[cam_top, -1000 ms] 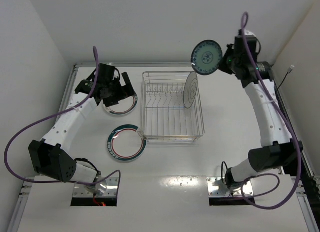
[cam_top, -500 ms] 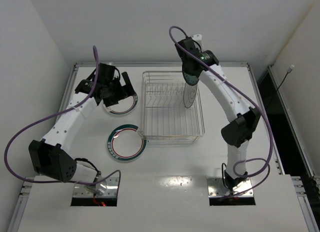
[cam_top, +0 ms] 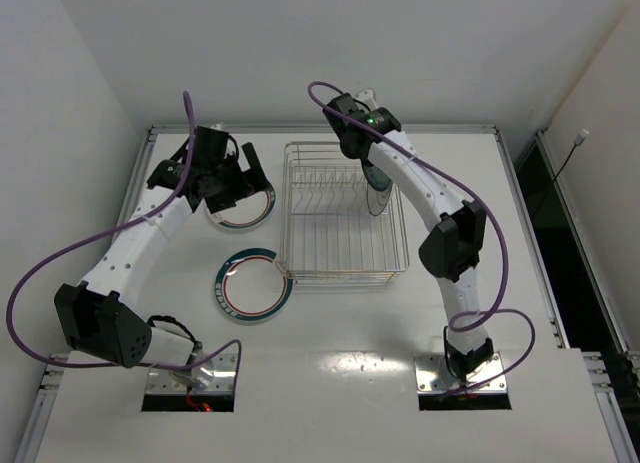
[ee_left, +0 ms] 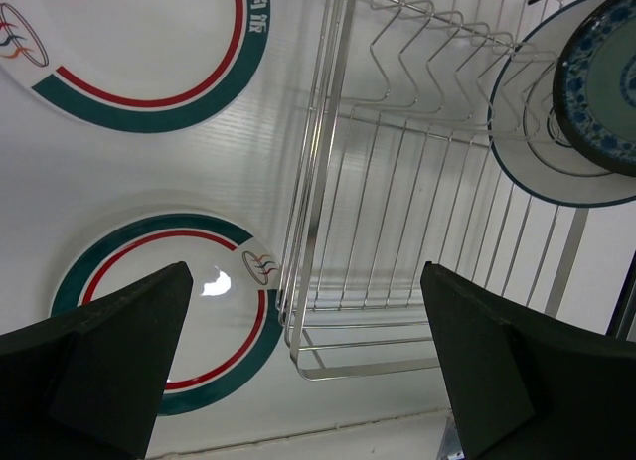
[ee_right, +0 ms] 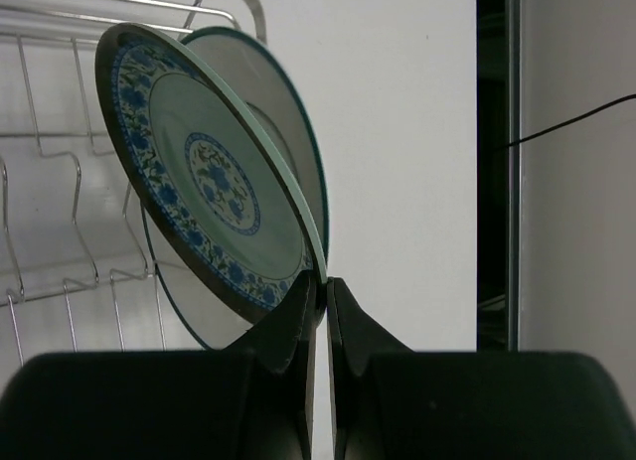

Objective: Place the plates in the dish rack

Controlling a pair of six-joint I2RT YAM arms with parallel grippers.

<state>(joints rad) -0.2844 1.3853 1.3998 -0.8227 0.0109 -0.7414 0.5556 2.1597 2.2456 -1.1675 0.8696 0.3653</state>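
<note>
Found the right gripper (ee_right: 323, 293) clenched on the upper rim of the teal patterned plate (ee_right: 209, 187); saw that plate hanging below the fingertips, tilted, over the dish rack (ee_right: 60, 172). Noted the grey-rimmed plate (ee_right: 283, 122) just behind it, standing on edge in the rack; could not tell whether the two touch.

Found the left gripper (ee_left: 303, 301) released, jaws wide apart, grasping nothing. Recorded the first green-rimmed plate (ee_left: 149, 43) flat, ahead of its left finger; recorded the second green-rimmed plate (ee_left: 149, 271) flat, nearer that finger, just beside the rack's corner; confirmed both outside the rack.

Inspected the table (cam_top: 520, 233): white, smooth, faintly glossy. Noted plain white walls (cam_top: 300, 43) behind and to both sides; noted a dark gap (cam_top: 580, 253) past the table edge, right of the right gripper, with a thin black cable (ee_right: 576, 122) across it.
</note>
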